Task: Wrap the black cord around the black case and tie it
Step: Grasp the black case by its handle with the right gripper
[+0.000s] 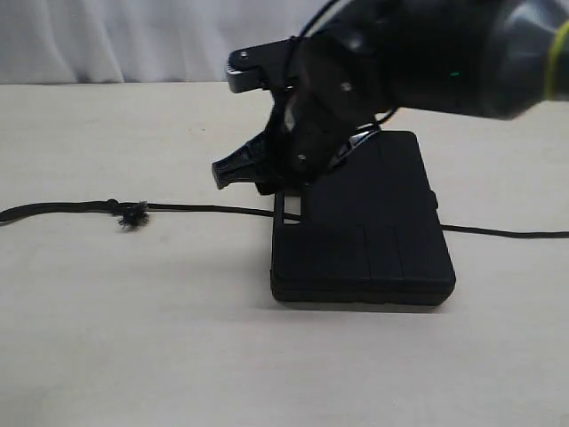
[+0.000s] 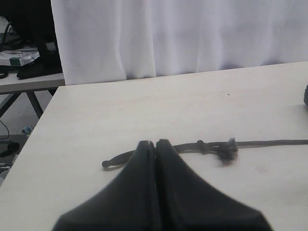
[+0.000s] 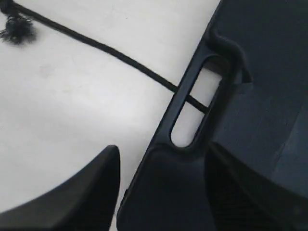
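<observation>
– Pale tabletop (image 1: 133, 356), white curtain (image 1: 107, 40) behind. Location of task items?

– The black case (image 1: 373, 240) lies flat, right of centre. The black cord (image 1: 204, 208) runs across the table from the left edge, passes under the case and comes out on the far right. It shows through the handle slot (image 3: 192, 101). Its knot and frayed tuft (image 1: 133, 214) lie well left of the case.

– End effectors?

– The right gripper (image 1: 267, 173) is half open and holds nothing. One finger is over bare table and the other over the case top, straddling the handle edge. Contact cannot be confirmed. The left gripper (image 2: 156, 149) has its fingers pressed together, empty, and hovers near the cord's free end (image 2: 106, 164).

– Handling assessment?

– The case is rigid moulded plastic and, in my judgement, moderately heavy. Its smooth faces may slip. The bar beside the slot is the soundest hold, since fingers can close around it. The cord is limp, light and thin, and lies flat against the surface, so pinching it calls for a low, precise approach. A grip just beside the knot is recommended, as the lump should stop the cord sliding through.
</observation>
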You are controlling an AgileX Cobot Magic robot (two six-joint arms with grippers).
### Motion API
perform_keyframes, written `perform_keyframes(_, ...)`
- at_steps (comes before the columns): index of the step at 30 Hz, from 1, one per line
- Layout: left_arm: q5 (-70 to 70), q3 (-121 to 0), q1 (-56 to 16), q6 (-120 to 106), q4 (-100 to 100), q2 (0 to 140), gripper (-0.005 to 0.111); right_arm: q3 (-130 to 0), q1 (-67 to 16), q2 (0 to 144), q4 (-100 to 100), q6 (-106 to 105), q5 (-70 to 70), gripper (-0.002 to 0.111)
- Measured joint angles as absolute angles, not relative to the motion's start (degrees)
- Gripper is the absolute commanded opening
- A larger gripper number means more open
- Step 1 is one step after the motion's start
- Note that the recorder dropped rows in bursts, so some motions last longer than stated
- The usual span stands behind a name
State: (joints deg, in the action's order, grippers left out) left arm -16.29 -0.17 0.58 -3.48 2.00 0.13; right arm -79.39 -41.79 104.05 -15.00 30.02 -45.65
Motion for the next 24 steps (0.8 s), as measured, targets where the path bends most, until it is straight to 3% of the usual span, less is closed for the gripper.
perform_keyframes(11,-16.3,-0.2,0.6,-3.5,2.0,0.1,0.000,-95.7,-45.6,121.3,-22.0,39.8,-55.9,0.050)
perform_keyframes(24,-16.3,-0.2,0.6,-3.5,2.0,0.1,0.000,-98.2,-41.1,126.4,-21.1,42.7,-54.6,0.047)
